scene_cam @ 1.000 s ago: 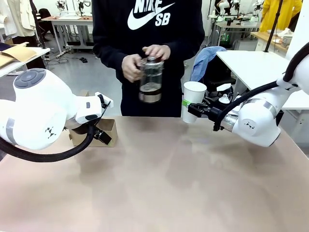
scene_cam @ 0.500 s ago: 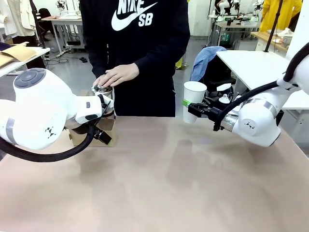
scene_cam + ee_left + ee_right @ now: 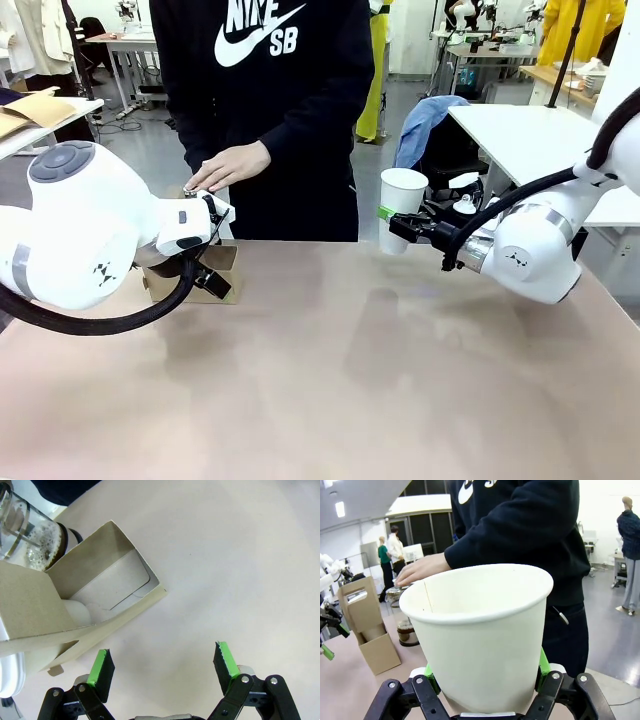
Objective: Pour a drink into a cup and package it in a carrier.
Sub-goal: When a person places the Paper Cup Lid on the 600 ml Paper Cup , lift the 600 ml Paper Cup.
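Note:
My right gripper [image 3: 405, 226] is shut on the tall white paper cup [image 3: 402, 207] and holds it upright above the table's far right; in the right wrist view the cup [image 3: 480, 635] sits between the green pads [image 3: 543, 666]. The brown cardboard carrier [image 3: 218, 263] stands at the far left, partly behind my left arm. My left gripper [image 3: 162, 664] hangs open over bare table just beside the carrier [image 3: 95, 587]. The glass jug [image 3: 27, 537] with the foamy dark drink [image 3: 406, 628] stands behind the carrier, under the person's hand [image 3: 228, 166].
The person stands at the far edge, left of centre. The tan tabletop [image 3: 340, 370] stretches between the two arms. A white side table [image 3: 530, 140] with a blue cloth [image 3: 425, 125] is behind my right arm.
The person has stepped to the left and brought the jug down from chest height to the table behind the carrier. Neither arm has moved, and the cup stays held.

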`<state>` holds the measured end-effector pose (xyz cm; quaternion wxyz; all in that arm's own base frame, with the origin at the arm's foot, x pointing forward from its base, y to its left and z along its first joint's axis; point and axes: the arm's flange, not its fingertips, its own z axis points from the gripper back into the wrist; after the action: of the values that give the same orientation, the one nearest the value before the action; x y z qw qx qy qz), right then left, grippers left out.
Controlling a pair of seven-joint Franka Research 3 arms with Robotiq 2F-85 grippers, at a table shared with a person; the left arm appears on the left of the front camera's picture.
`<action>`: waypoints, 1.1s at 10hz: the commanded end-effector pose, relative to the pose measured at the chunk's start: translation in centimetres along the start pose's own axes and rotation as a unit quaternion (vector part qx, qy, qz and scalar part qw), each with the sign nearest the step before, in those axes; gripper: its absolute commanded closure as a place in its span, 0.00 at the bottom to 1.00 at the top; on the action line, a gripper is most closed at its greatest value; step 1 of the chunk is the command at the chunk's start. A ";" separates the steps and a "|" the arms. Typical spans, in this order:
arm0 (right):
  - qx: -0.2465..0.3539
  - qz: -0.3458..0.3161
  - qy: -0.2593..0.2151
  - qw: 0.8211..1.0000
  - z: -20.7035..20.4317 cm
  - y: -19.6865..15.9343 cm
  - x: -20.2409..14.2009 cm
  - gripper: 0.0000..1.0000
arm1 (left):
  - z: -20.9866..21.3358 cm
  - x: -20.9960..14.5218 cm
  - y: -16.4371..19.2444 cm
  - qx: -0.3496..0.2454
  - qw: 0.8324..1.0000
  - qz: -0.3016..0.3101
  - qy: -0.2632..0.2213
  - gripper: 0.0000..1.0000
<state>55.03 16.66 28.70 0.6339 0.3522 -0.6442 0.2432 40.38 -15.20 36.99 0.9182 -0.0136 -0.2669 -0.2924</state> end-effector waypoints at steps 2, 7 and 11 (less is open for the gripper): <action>0.004 0.004 0.003 1.000 -0.1 0.2 0.5 0.19 | 0.0 0.0 0.0 0.000 1.000 0.000 -0.001 0.00; 0.004 0.004 0.003 1.000 -0.1 0.2 0.5 0.19 | 0.0 0.0 0.0 0.000 1.000 0.000 -0.001 0.00; 0.004 0.004 0.003 1.000 -0.1 0.2 0.5 0.19 | 0.0 0.0 0.0 0.000 1.000 0.000 -0.001 0.00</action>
<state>55.03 16.66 28.70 0.6339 0.3521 -0.6442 0.2432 40.38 -15.20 36.99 0.9182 -0.0136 -0.2669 -0.2924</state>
